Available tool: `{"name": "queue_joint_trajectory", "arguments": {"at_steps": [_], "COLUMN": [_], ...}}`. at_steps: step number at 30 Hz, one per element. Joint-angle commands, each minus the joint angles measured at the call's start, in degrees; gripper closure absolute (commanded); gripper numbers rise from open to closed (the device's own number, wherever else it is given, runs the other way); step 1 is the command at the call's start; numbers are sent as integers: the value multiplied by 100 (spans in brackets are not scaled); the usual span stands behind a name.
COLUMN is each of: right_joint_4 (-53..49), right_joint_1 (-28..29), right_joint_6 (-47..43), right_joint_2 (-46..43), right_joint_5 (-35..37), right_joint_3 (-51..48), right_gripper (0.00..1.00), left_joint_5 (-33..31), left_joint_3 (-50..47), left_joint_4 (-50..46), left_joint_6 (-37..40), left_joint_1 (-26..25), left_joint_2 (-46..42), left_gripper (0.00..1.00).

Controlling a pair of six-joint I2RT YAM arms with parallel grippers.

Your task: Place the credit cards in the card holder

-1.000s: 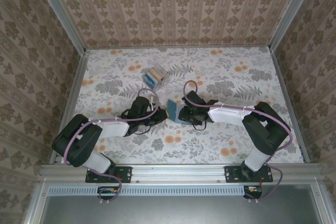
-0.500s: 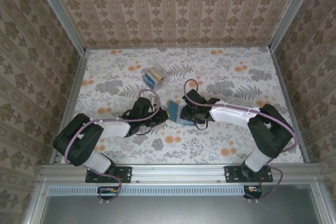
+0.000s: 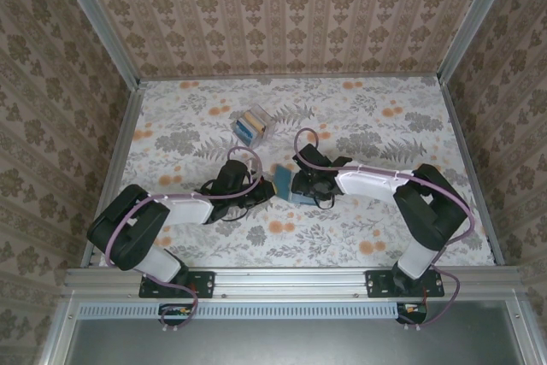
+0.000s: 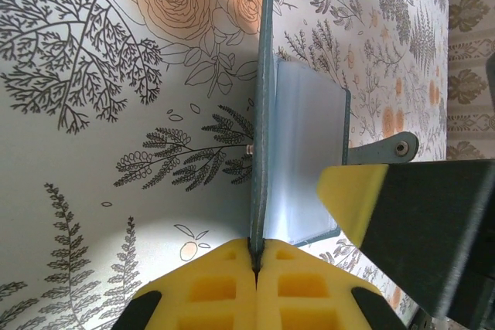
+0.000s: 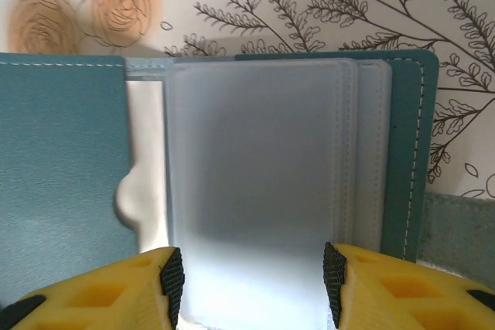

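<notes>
The teal card holder lies open at the table's middle, between both grippers. My left gripper is shut on the edge of its cover flap and holds that flap upright. In the right wrist view the frosted pockets lie flat, beside the teal flap. My right gripper stands open just over the pockets' near end, one fingertip above each long edge. Its yellow finger shows in the left wrist view.
A small clear plastic box with cards standing in it sits behind the wallet, towards the back left. The floral tablecloth runs to wallpapered walls on three sides. Both arms lie low, their purple cables looping above the wrists.
The right gripper has edged a little left, closer over the open wallet. The left gripper has kept its hold on the flap and has stayed in place.
</notes>
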Motion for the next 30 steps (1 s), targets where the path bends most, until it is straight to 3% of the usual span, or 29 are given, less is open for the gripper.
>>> {"name": "queue_joint_trajectory", "arguments": {"at_steps": [1,11,15,18,25,30], "right_joint_4": [-125,-351,-121,348,1445,2127], "right_joint_1": [29,75,71,60,-139,-383], "right_joint_6": [-110,-46,-9,86,103,130], "right_joint_2": [170,188,352,464,399,249], "right_joint_5": [78,397,182,-247,-1246,-1843], "right_joint_3": [156,130,91,-16,-240,-425], "right_gripper": [47,45,47,53,78,86], "left_joint_5": [-46,-23,-33,-16,-36,-63], "left_joint_3": [-17,-33,-4,-11,-59,-52], "left_joint_4": [12,89,98,165,239,221], "left_joint_6": [43,-19,7,-35,-72,-45], "left_joint_1": [-59,-85,-104,-114,-131,-132], "left_joint_2": [71,122,188,234,305,298], "left_gripper": [97,97,97,97,98,97]}}
